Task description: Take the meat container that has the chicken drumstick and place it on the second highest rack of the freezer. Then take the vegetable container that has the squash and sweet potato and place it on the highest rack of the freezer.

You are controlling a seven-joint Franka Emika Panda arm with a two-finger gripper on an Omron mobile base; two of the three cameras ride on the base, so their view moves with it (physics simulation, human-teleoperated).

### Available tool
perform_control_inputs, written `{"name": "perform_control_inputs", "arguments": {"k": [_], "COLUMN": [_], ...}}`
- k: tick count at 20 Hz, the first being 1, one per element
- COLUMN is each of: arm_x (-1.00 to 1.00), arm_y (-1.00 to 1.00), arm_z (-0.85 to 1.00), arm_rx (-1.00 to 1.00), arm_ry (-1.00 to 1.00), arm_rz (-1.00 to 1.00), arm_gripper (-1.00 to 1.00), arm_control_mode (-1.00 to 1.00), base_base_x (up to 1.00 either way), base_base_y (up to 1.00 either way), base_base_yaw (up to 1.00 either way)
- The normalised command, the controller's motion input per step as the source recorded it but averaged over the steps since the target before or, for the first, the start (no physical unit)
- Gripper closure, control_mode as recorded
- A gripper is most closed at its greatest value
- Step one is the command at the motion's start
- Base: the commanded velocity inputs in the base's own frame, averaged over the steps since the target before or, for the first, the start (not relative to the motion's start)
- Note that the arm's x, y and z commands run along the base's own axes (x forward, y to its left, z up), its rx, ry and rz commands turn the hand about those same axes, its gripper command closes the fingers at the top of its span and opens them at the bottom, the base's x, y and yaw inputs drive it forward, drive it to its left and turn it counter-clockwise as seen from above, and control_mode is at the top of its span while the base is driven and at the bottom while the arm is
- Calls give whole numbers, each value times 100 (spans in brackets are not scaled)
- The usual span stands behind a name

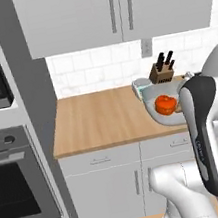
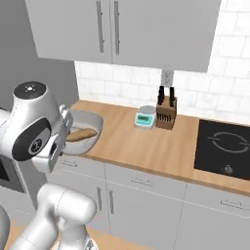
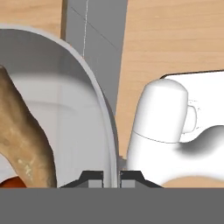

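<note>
1. Left base view: the bowl [image 1: 157,103] with the squash [image 1: 165,105] sits at 3 o'clock, over the counter [image 1: 98,120], partly behind the arm.
2. Right base view: the sweet potato [image 2: 82,134] lies in the bowl at 9 o'clock.
3. Hand view: the gripper [image 3: 111,178], at 6 o'clock, is clamped on the bowl's rim. Seemingly the second step; next, carry it to the freezer's top rack.
</note>
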Motion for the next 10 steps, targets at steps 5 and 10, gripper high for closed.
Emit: {"name": "perform_control_inputs", "arguments": {"k": [5, 10], "arm_x": [0, 0], "arm_y": [0, 0], "arm_z": [0, 0], "arm_rx": [0, 0], "arm_ry": [0, 0], "arm_rz": [0, 0], "arm_gripper": [100, 100], "arm_control_mode": [100, 100], "base_base_x": [-70, -30], "base_base_y": [-41, 0], "base_base_yaw": [78, 100]}}
